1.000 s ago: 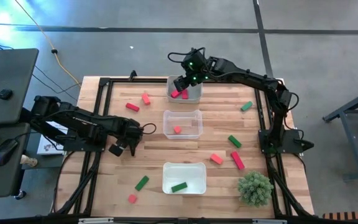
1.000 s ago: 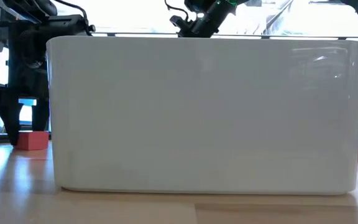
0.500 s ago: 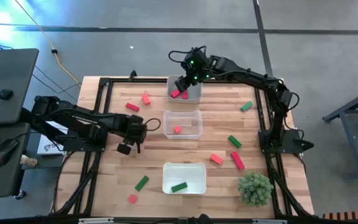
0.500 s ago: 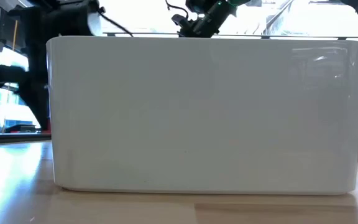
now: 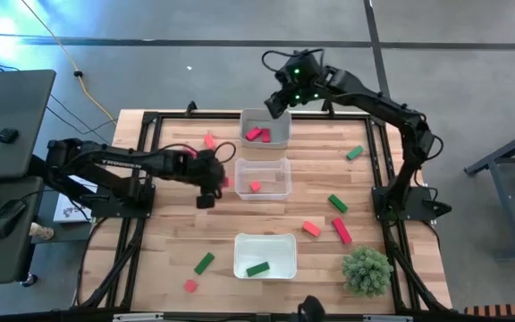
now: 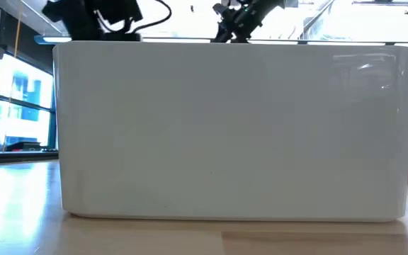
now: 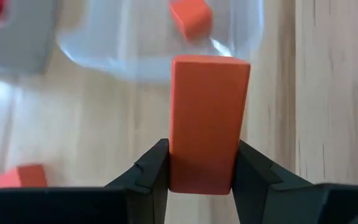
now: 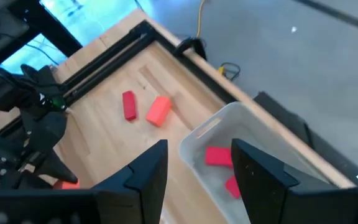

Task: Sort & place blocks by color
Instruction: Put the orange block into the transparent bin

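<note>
My left gripper [image 5: 211, 190] hovers just left of the middle clear tray [image 5: 280, 165], shut on an orange-red block [image 7: 207, 112]. That tray holds one orange-red block [image 5: 255, 186]. My right gripper [image 5: 280, 100] hangs open and empty above the far tray [image 5: 278, 141], where two crimson-pink blocks [image 8: 217, 155] lie. The near tray [image 5: 280, 240] holds a green block [image 5: 257, 268]. Loose blocks lie on the table: orange-red [image 5: 210, 140], green [image 5: 355, 153], green [image 5: 337, 203], orange-red [image 5: 311, 228], crimson-pink [image 5: 341, 231], green [image 5: 204, 262]. My left gripper pinches the orange-red block between its two fingers, on two opposite long sides near one end [image 7: 199, 177]. The fingers slant down from the table's left and lie along the block, whose other end sticks out past the fingertips. The block is lifted clear of the table.
A bushy green plant [image 5: 366, 270] stands at the near right corner. A small pink block [image 5: 190, 285] lies near the front left. A black frame [image 5: 150, 125] rims the table. In the low view the near tray [image 6: 232, 127] blocks nearly everything behind it.
My left gripper has lifted the orange-red block off the table at the left, carried it up and toward the middle tray, and rolled its wrist on the way. My right gripper, open throughout, has risen from over the far tray and drawn toward the far right.
</note>
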`<action>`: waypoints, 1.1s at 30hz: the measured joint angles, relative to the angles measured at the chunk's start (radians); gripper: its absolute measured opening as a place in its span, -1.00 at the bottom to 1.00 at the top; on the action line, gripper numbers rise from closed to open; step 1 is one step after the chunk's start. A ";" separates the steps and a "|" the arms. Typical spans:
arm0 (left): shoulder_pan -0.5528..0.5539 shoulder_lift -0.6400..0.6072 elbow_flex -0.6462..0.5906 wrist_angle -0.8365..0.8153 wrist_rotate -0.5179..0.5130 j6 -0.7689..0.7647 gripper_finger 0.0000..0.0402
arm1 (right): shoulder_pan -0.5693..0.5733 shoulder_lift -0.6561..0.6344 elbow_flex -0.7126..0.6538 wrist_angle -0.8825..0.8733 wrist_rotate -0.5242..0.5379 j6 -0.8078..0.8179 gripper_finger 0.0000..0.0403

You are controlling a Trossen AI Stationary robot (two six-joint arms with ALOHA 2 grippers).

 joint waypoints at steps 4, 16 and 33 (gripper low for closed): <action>0.029 0.000 0.020 0.070 0.001 -0.036 -0.47 | -0.024 -0.034 0.000 -0.014 0.000 -0.038 -0.18; 0.065 0.000 0.100 0.243 0.005 -0.131 -0.47 | -0.093 -0.118 0.000 -0.093 0.000 -0.109 -0.18; 0.139 0.117 0.118 0.497 0.122 -0.123 -0.46 | -0.124 -0.140 0.000 -0.127 0.010 -0.093 -0.18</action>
